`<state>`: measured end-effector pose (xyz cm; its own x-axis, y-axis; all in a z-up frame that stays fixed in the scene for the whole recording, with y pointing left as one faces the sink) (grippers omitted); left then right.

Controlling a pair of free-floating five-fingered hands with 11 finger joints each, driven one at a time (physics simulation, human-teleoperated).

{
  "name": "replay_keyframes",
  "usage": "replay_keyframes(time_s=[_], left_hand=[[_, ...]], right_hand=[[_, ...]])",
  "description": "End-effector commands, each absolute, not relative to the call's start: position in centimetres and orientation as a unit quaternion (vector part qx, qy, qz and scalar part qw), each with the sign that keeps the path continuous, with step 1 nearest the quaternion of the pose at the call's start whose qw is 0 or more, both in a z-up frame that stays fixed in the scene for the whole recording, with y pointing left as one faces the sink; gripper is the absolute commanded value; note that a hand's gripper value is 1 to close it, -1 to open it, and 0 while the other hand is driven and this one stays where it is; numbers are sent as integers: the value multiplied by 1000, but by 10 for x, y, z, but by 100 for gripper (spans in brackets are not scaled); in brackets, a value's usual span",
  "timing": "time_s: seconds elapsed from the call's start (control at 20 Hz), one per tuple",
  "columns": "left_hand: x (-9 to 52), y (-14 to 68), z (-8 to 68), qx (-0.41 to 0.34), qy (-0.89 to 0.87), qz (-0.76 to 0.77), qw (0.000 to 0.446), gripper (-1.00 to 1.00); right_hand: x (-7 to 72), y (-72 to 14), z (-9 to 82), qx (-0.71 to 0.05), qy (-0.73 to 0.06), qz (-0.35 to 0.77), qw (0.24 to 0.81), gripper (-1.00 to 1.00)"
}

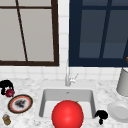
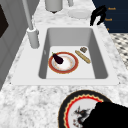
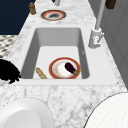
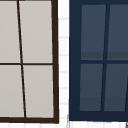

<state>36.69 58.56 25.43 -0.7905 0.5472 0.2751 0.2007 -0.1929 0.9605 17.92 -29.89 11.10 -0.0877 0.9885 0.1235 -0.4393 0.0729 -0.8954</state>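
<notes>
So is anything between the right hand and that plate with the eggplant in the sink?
Partly. A tan stick lies on the basin floor between the right hand, at the sink's front rim, and the plate. Nothing else visible intervenes except a small grey-brown lump beside the stick.

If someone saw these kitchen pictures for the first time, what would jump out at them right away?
First, the big red ball low in the front view, in front of the sink. Next, the red-rimmed plate in the basin with a dark eggplant on it. Then the black hands: the left hand shut on a small dark red thing above the patterned plate, the right hand by the sink's right edge.
</notes>
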Motion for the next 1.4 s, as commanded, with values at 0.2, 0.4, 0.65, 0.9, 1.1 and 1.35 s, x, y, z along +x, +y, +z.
replay_keyframes(time_s=[0.2,0.4,0.65,0.9,1.1,1.35], left_hand=[[335,545,244,286,622,722,106,100],[336,521,225,284,613,729,108,100],[336,513,182,278,632,712,124,100],[357,510,140,279,636,709,118,100],[371,507,144,296,632,708,102,100],[355,515,167,313,640,694,104,-100]], right_hand=[[179,-299,111,-321,-428,601,594,0],[179,-299,111,-321,-428,601,594,0],[179,-299,111,-321,-428,601,594,0],[179,-299,111,-321,-428,601,594,0],[179,-299,111,-321,-428,601,594,0],[179,-299,111,-321,-428,601,594,0]])
